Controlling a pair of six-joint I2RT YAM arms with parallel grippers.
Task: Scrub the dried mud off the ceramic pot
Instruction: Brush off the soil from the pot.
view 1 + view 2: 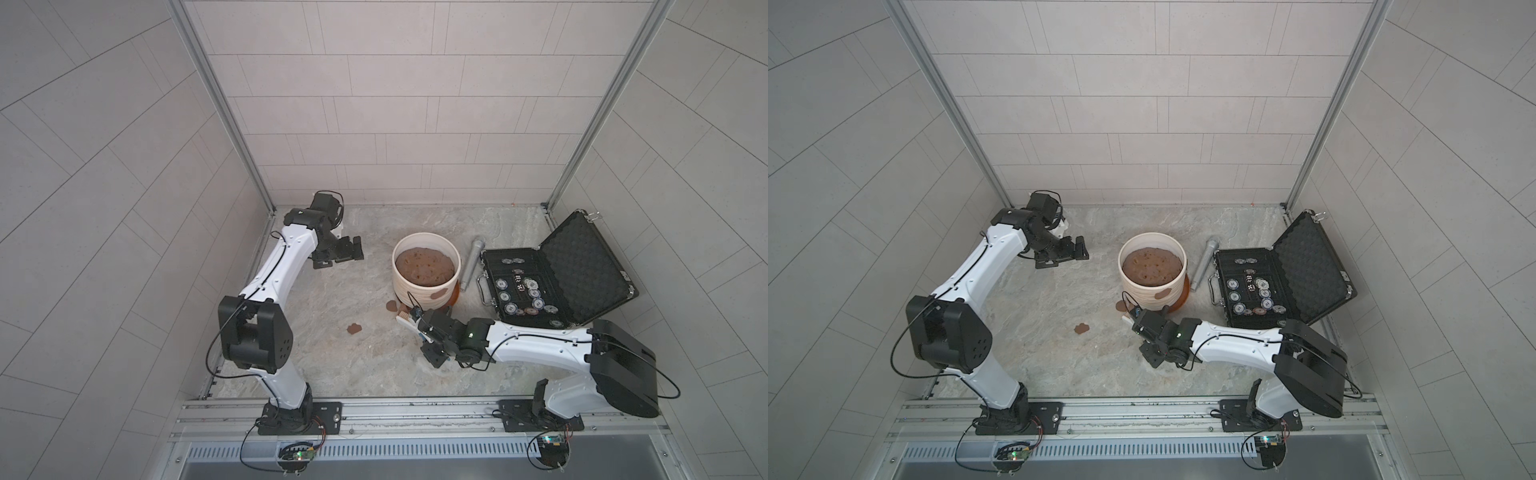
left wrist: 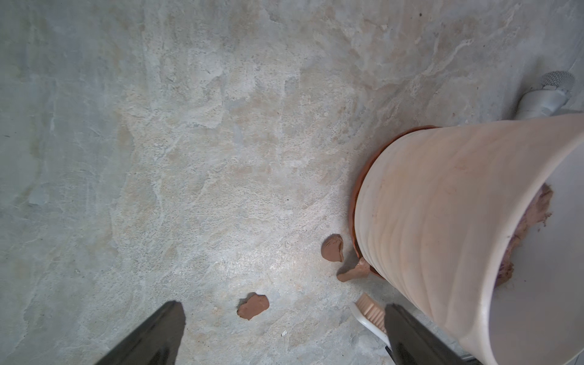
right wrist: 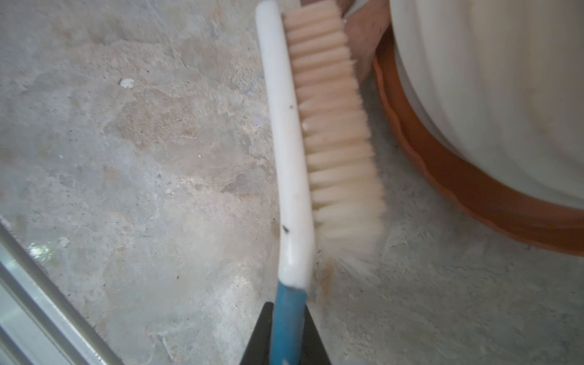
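Floor (image 1: 332,353) of mottled stone in a top view, walled on three sides, a metal rail (image 1: 415,405) along the near edge. One ceramic pot (image 1: 419,291) stands past mid-floor. One metal cylinder (image 1: 471,266) lies just beside it on the right, then one open case (image 1: 582,270), so the right side is crowded. The left gripper (image 1: 351,248) hangs far left, jaws wide and holding nothing, a broad stretch of floor between it and the pot. Of dried mud (image 1: 440,294), one patch sits on the pot's near wall. The right gripper (image 1: 415,323), at the pot's near side, is clamped on one brush (image 1: 402,319). Left wrist view: three more mud pieces on the floor near-left of the pot, one touching the saucer (image 2: 368,166). Right wrist view: bristles turned toward the saucer rim, close beside it
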